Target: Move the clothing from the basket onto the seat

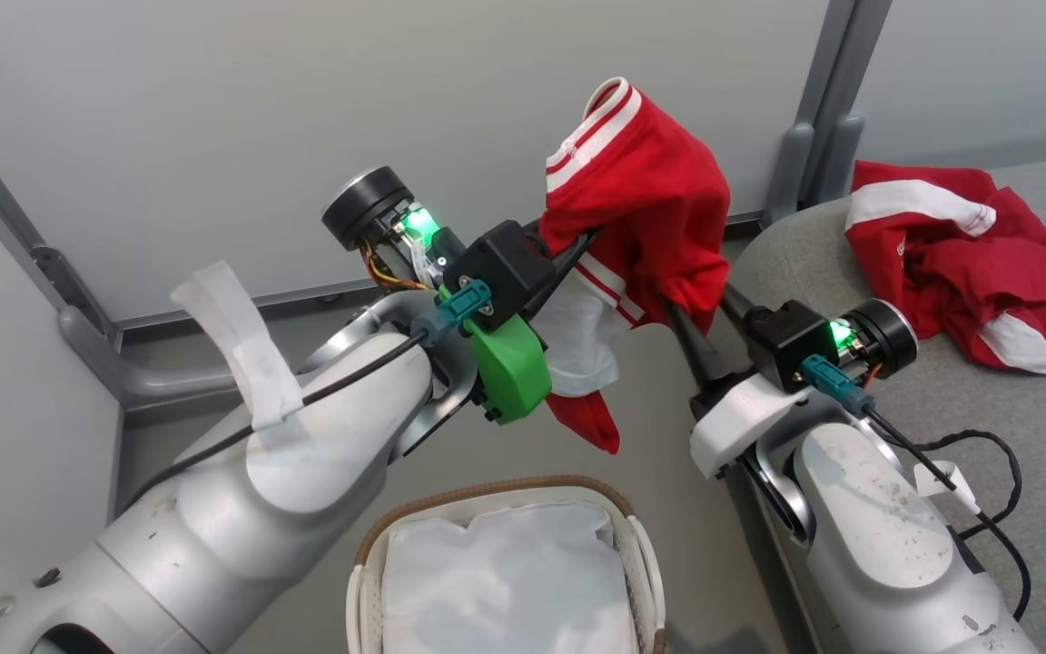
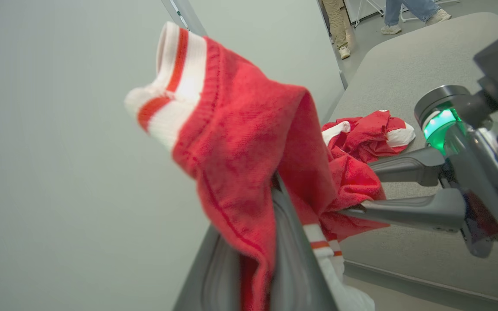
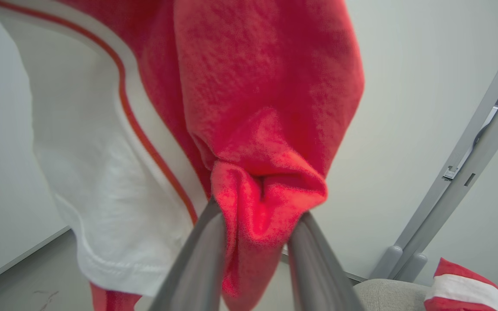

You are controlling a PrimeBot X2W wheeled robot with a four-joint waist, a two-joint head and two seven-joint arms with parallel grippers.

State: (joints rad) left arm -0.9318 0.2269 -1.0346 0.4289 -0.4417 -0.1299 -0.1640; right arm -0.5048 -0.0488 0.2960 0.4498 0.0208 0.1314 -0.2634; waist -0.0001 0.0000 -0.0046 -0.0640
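One garment (image 1: 641,209) hangs between the left gripper (image 1: 577,250) and right gripper (image 1: 703,307), up beyond the basket (image 1: 487,495), liner (image 1: 505,572) inside it. Off right, the other garment (image 1: 959,263) lies on the seat (image 1: 1031,436).

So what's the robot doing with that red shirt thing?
It is moving clothes from the basket to the seat. Both grippers hold one red garment up in the air: the left gripper is clamped on it, and the right gripper has a fold pinched between its fingers. The other red garment already lies crumpled on the grey seat. In the basket below you can see its white liner.
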